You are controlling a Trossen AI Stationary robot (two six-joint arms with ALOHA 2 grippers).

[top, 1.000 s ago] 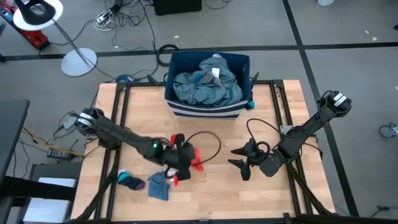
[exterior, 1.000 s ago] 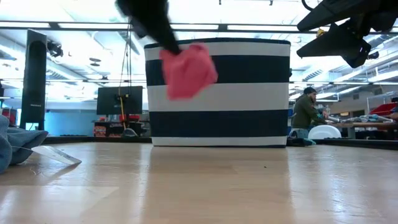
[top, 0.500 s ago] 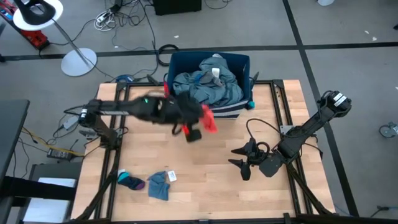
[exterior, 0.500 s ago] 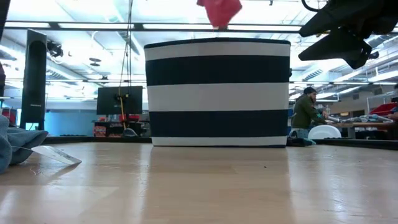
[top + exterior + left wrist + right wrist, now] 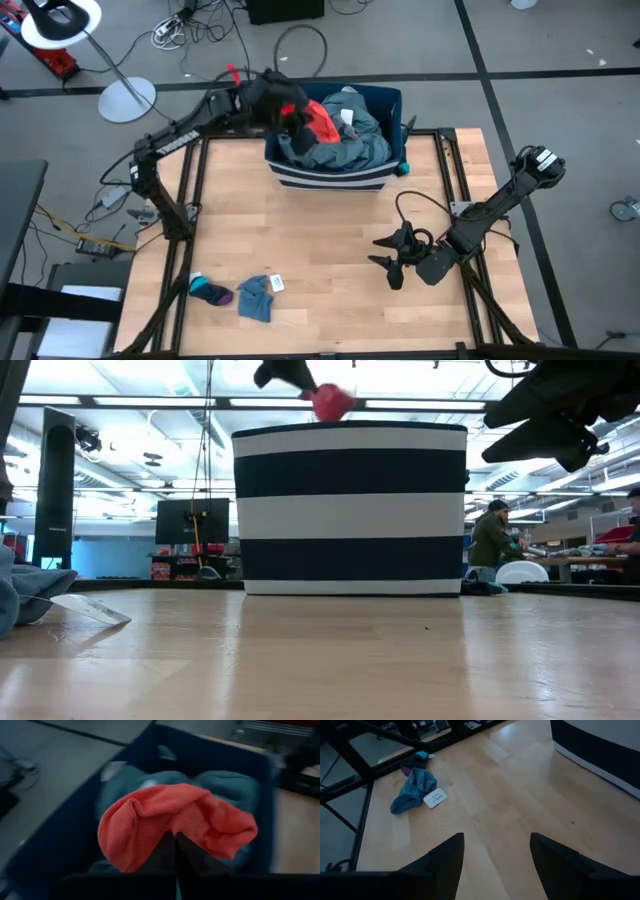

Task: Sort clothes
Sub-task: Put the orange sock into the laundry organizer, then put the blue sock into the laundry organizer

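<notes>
My left gripper (image 5: 297, 117) is shut on a small red cloth (image 5: 319, 119), held over the open top of the navy, white-striped bin (image 5: 335, 178) at the table's far edge. The red cloth also shows in the left wrist view (image 5: 170, 822) and above the bin's rim in the low view (image 5: 332, 402). Teal-grey garments (image 5: 335, 140) lie piled in the bin. A blue piece (image 5: 256, 297) with a white tag and a small dark-and-blue piece (image 5: 210, 292) lie on the table near its front left. My right gripper (image 5: 385, 252) is open and empty above the table's right side. My left gripper pinches the red cloth at a bunched part of its near edge (image 5: 172, 834) between its two shut fingers. The cloth is lifted clear and bulges out ahead of the fingertips above the teal-grey pile in the bin.
The bin stands at the middle of the far edge. A black cable (image 5: 420, 215) loops above the table from the right arm. Bare wood lies between the bin and the two small pieces at the front left.
My left gripper has risen from the table's front left and swung toward the far edge, carrying the red cloth up and over the bin's rim. The cloth is now above the garments in the bin.
</notes>
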